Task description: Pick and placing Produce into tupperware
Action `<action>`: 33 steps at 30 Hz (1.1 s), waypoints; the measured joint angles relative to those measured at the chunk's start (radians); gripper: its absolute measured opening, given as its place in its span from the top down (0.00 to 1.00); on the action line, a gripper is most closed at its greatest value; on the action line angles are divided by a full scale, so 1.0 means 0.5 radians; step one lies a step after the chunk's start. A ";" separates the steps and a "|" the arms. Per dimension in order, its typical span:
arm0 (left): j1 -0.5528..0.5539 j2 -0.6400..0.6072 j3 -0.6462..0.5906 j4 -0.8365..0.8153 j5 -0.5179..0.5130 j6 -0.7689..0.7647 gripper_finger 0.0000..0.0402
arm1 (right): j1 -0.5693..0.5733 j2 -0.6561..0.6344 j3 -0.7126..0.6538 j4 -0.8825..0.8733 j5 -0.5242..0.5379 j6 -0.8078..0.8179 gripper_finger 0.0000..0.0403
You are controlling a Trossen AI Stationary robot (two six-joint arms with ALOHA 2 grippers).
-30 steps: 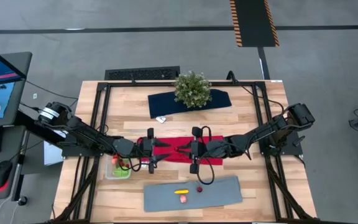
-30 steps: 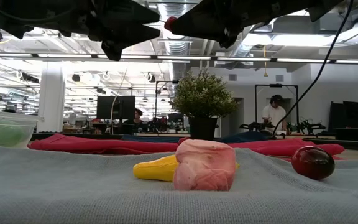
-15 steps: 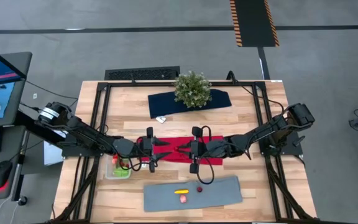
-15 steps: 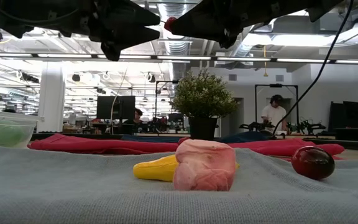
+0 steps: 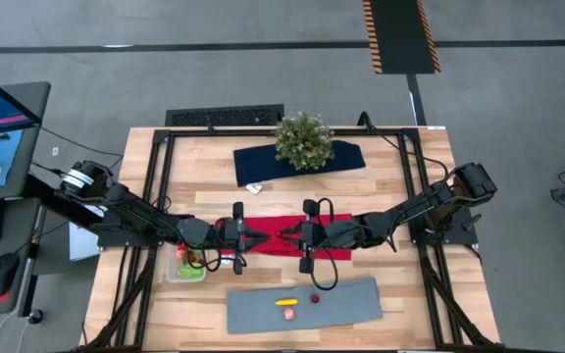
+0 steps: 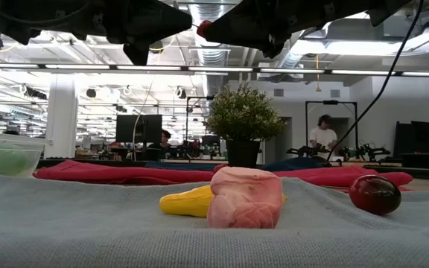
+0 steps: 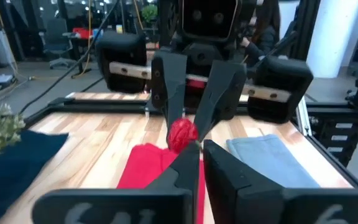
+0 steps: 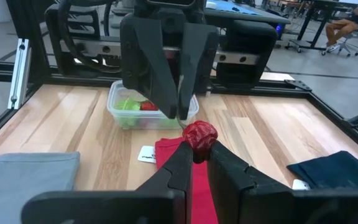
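We are mid-handover above the red cloth (image 5: 278,233): our right hand (image 8: 194,152) grips the red berry (image 8: 199,134), our left hand (image 7: 199,144), fingers shut, meets it, and next it must carry it to the tupperware (image 8: 148,111).

Left hand (image 5: 246,238) pinched closed, tip to tip with gripping right hand (image 5: 281,236)

Robotics lab: framed workbench (image 5: 204,167), monitors (image 6: 140,128).

Tupperware (image 6: 4,158) cut off at low view's edge.
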 joint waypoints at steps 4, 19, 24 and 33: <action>0.000 0.000 0.000 -0.019 -0.002 0.012 1.00 | 0.000 0.000 0.000 0.000 0.002 0.000 0.84; 0.000 0.000 0.000 -0.030 0.003 0.020 1.00 | 0.019 0.000 0.000 0.011 0.008 0.010 0.82; 0.000 0.000 0.000 -0.033 0.003 0.020 1.00 | 0.029 0.000 0.000 0.019 0.012 0.005 0.68; 0.000 0.000 0.000 -0.046 -0.002 0.021 1.00 | 0.040 0.000 0.000 0.015 0.007 0.001 0.28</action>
